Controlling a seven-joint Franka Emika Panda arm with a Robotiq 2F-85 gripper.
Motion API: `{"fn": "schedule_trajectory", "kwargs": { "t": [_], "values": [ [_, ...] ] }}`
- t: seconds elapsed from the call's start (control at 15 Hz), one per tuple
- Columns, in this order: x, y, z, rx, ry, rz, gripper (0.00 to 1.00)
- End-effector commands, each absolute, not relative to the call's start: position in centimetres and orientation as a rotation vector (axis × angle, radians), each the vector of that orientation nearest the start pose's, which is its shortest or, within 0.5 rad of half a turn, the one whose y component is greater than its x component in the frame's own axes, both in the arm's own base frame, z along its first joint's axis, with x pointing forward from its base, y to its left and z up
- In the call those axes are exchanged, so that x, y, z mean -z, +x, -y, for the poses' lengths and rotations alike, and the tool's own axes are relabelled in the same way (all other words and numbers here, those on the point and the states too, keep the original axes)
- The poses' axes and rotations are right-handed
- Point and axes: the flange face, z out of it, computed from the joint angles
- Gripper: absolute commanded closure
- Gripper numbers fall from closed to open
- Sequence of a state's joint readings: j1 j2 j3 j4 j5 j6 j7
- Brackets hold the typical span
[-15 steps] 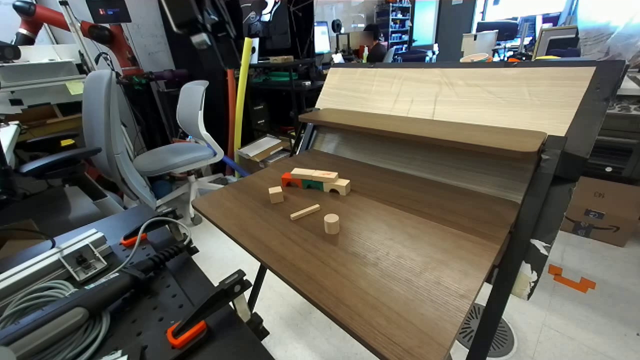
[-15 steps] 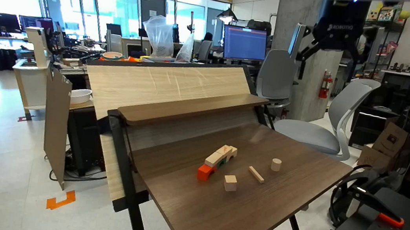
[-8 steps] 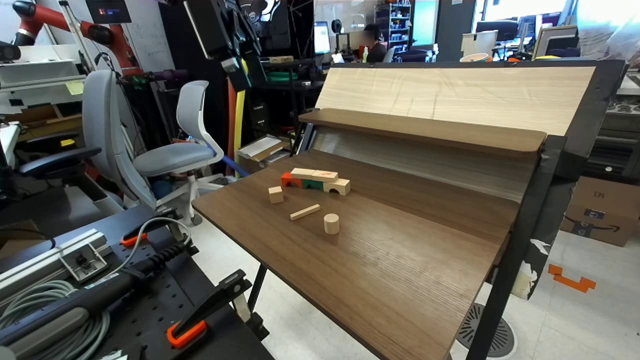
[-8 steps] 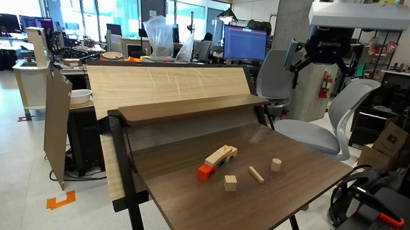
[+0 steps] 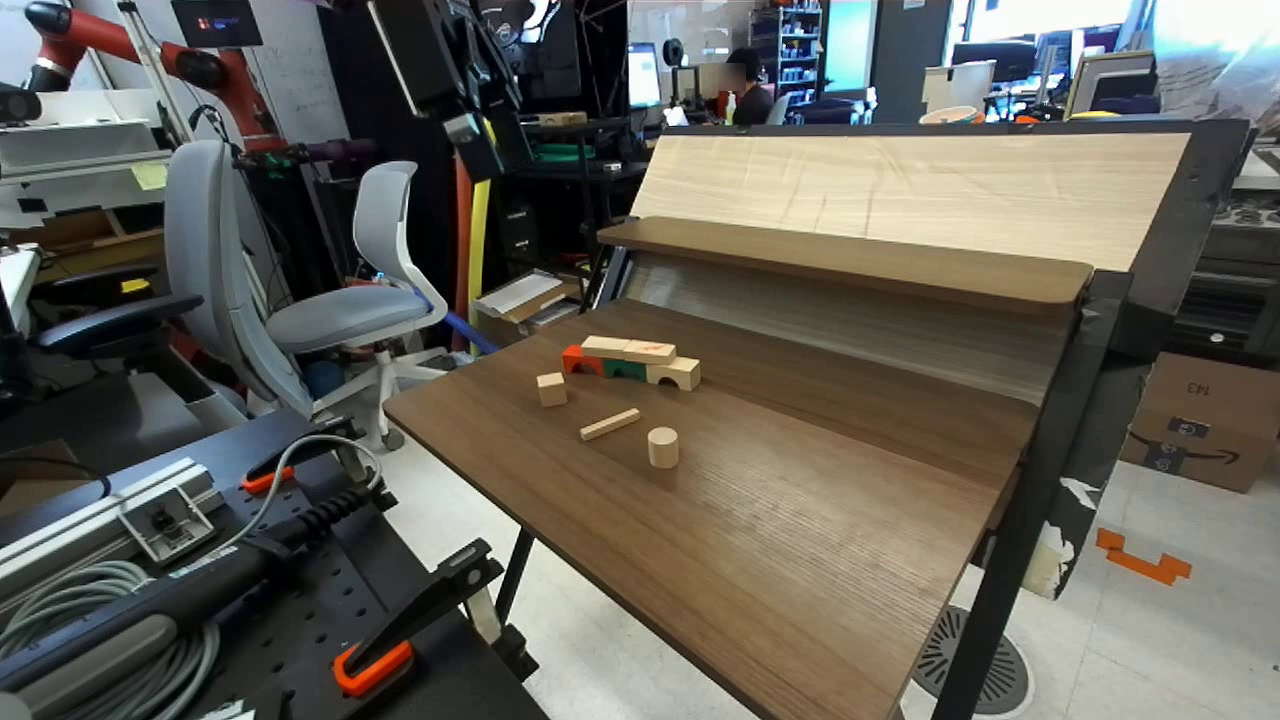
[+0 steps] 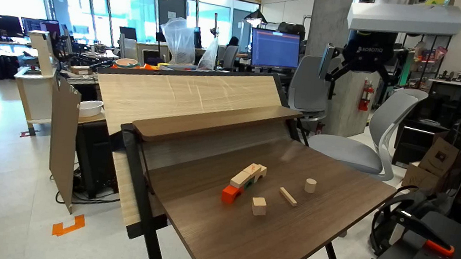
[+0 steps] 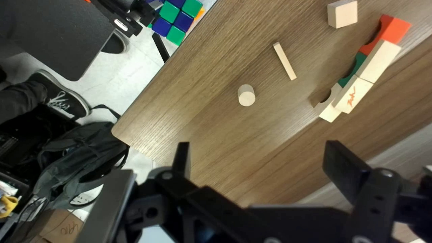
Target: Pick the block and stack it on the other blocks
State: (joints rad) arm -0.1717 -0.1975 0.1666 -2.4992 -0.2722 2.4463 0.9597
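The block is a light-tan wooden cube, alone on the brown table, in both exterior views [image 5: 552, 389] [image 6: 259, 206] and the wrist view [image 7: 343, 14]. The other blocks stand near it as a low row: an orange arch [image 7: 388, 32], a green arch [image 7: 353, 69] and a tan arch [image 7: 327, 106] below, two tan bars [image 7: 378, 60] on top. The row also shows in both exterior views [image 5: 675, 374] [image 6: 243, 178]. My gripper [image 7: 258, 143] is open and empty, high above the table and away from the cube; it also shows in an exterior view [image 6: 363, 87].
A tan cylinder [image 5: 663, 448] and a thin tan stick [image 5: 610, 424] lie on the table [image 5: 780, 560] near the cube. A raised brown shelf [image 5: 850, 262] runs along the back. A grey chair [image 6: 345, 151] stands beyond the table's end.
Between one second and half a second ago, my gripper came lower, moving right in one exterior view and slightly left in the other. Since then it looks still. The blocks have not moved.
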Motion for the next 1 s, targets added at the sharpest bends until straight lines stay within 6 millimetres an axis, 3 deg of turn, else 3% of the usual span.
{"fn": "schedule_trajectory", "kwargs": {
  "t": [0.0,0.33,0.6,0.93],
  "values": [
    [-34.8,46.9,0.6,0.493,-3.040,-1.158,0.00],
    [-29.4,49.6,2.5,0.487,-2.974,-1.333,0.00],
    [-23.4,51.2,4.0,0.377,-3.030,-1.398,0.00],
    [-18.7,54.0,3.2,0.362,-3.060,-1.408,0.00]
  ]
}}
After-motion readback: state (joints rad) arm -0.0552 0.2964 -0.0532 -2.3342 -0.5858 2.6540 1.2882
